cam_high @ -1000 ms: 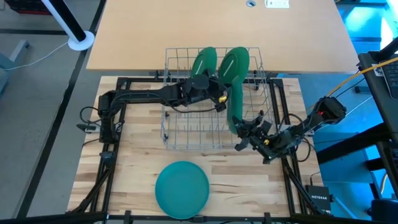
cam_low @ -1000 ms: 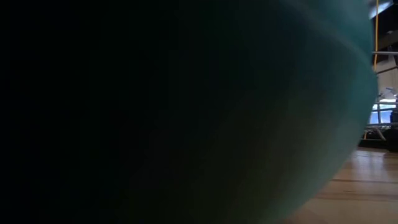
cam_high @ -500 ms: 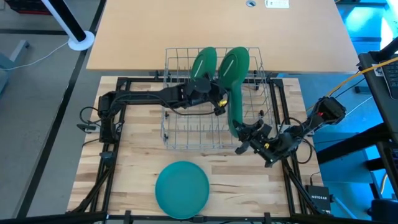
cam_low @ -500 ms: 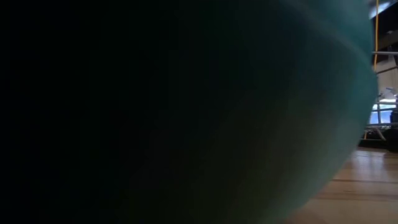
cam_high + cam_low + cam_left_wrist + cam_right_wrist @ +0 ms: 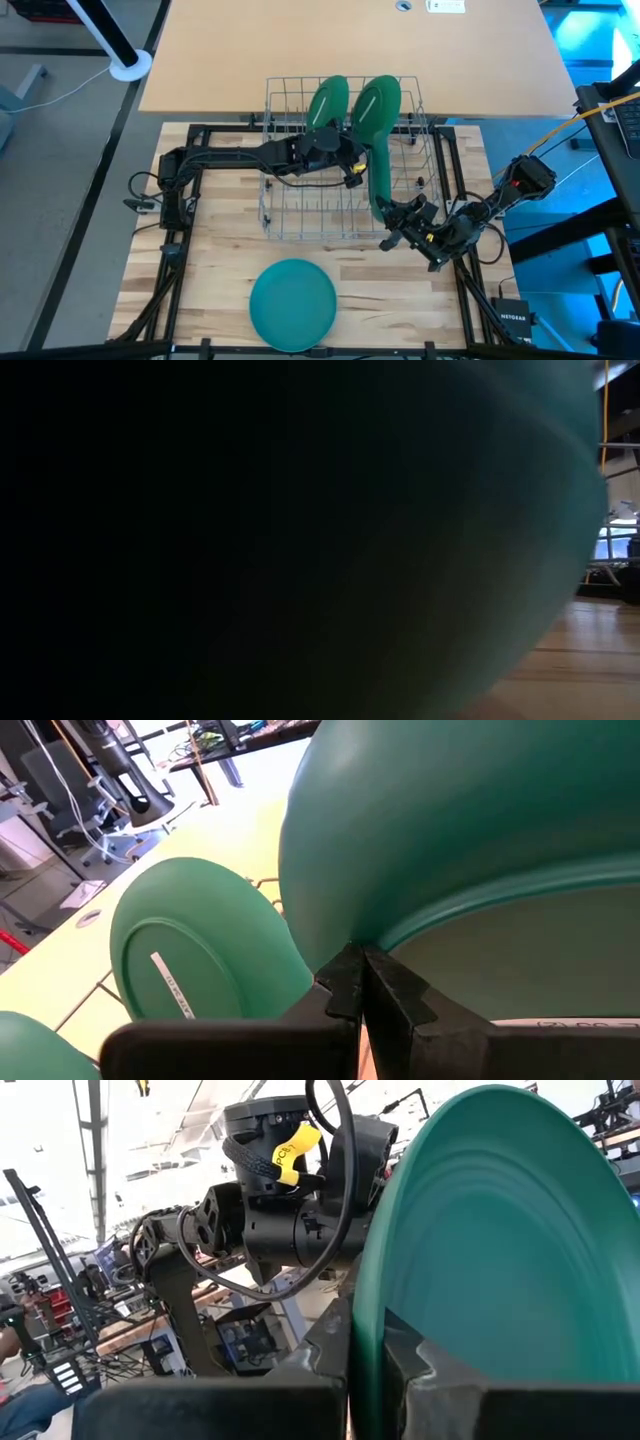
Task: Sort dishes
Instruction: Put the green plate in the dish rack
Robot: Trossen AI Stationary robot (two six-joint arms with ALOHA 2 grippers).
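Wire dish rack (image 5: 345, 160) standing at the far middle of the counter (image 5: 200, 270), straddling the seam with the paler tabletop beyond. Two green plates upright in the far slots: leftmost plate (image 5: 328, 100) and second plate (image 5: 378, 102). Third plate (image 5: 381, 180) on edge toward the right side of the rack, long axis running from far edge to near edge of the counter. Fourth plate (image 5: 293, 302) lying flat near the near edge, roughly centred, well apart from both arms; same plate filling most of the low view. No fifth plate in view.

Right claw (image 5: 396, 222) clamped on the near rim of the third plate, fingers closed on either face of the rim in the right wrist view (image 5: 350, 1370). Left claw (image 5: 352, 172) reaching across the rack from the left, fingers together and touching a plate's underside in the left wrist view; judged to be the same third plate, at its far-left flank.

Governing relation: plate edge-on between the two claws, right arm at its near end, left arm at mid-rack. Seating judged to depend on keeping that rim in line with the slots.

Legible writing: "NETGEAR" on a box (image 5: 515, 322) at the near right corner. Label strip on one plate's underside (image 5: 172, 985), unreadable.
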